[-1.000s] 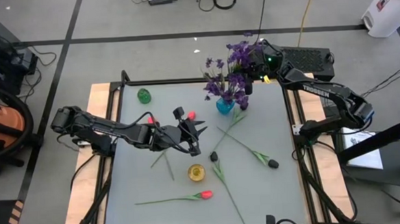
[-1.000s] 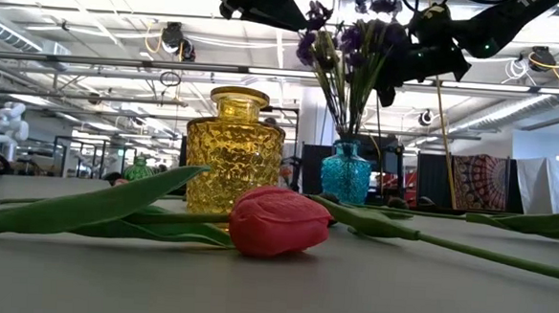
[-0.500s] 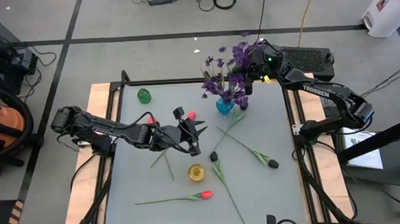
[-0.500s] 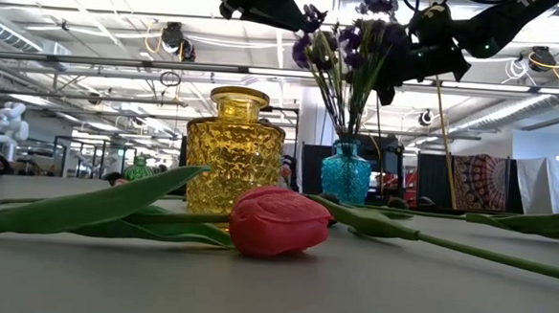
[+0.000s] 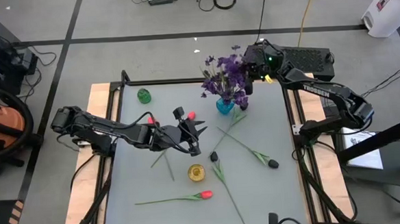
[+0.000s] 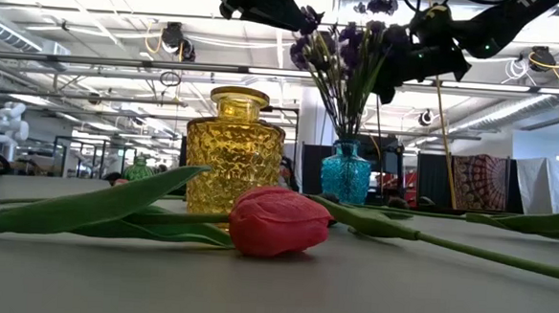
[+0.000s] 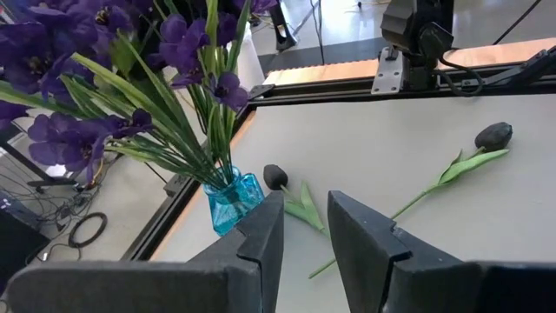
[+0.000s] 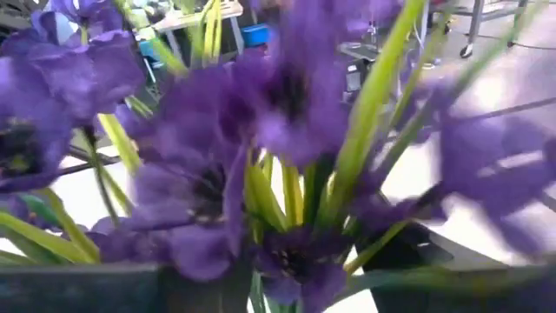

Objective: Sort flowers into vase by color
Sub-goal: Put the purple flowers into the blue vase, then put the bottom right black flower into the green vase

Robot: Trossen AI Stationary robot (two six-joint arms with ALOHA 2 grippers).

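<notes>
1. Compared with a second earlier, the purple flowers [image 5: 227, 80] had settled lower and more upright in the blue vase [image 5: 224, 106], still up against the right gripper [image 5: 251, 69].
2. The table [image 5: 276, 128] held three vases: blue, yellow vase [image 5: 196, 172] and green vase [image 5: 143, 96]. I counted three red-pink tulips; one red tulip [image 5: 204, 194] lay near the front edge. Three near-black tulips lay on the table, among them a dark tulip [image 5: 273, 164].
3. The right gripper hung beside the blooms; its fingers were parted. The left gripper [image 5: 196, 136] stretched mid-table, jaws slightly apart, holding nothing.
</notes>
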